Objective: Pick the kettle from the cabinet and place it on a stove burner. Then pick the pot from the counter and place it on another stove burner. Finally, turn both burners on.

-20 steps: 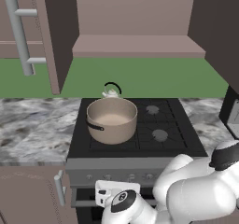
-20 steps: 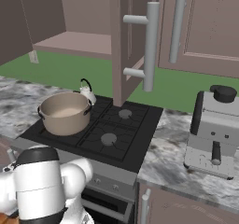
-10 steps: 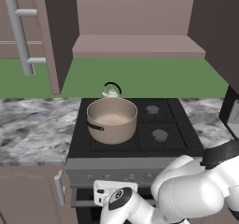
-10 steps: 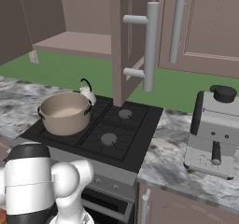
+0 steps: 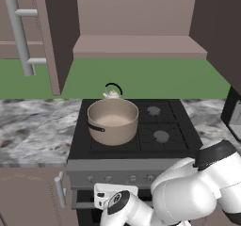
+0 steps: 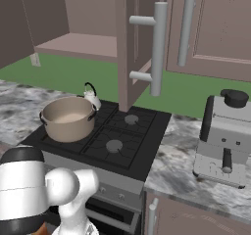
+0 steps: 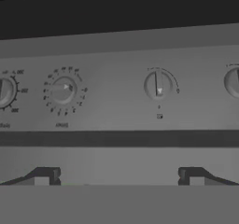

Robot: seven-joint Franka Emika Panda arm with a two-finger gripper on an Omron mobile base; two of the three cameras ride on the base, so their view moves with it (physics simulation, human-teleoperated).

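Rendered kitchen, arm lowered in front of the stove. The pot (image 5: 113,121), wide and tan with dark loop handles, sits on the front-left burner of the black cooktop (image 5: 164,147), left of centre in the left base view; in the right base view it appears at centre left (image 6: 68,118). The kettle (image 5: 112,92), small and silvery with a thin black arched handle, stands just behind the pot on the rear-left burner, its lower body hidden by the pot's rim; in the right base view it shows beside the pot's far edge (image 6: 91,98). The two right-hand burner caps (image 5: 161,135) are bare. The wall cabinet (image 5: 136,44) across the upper frame stands with doors swung wide and a bare shelf. The marbled tabletop (image 5: 33,131) flanks the stove; a coffee machine (image 6: 223,138) stands on it at the right of the right base view. In the hand view, the hand (image 7: 118,177) faces the stove's grey control panel (image 7: 116,97), its two dark fingertips (image 7: 42,176) set wide apart near the bottom edge, holding nothing. Round knobs (image 7: 158,84) line the panel, one at upper centre right, another at upper left.
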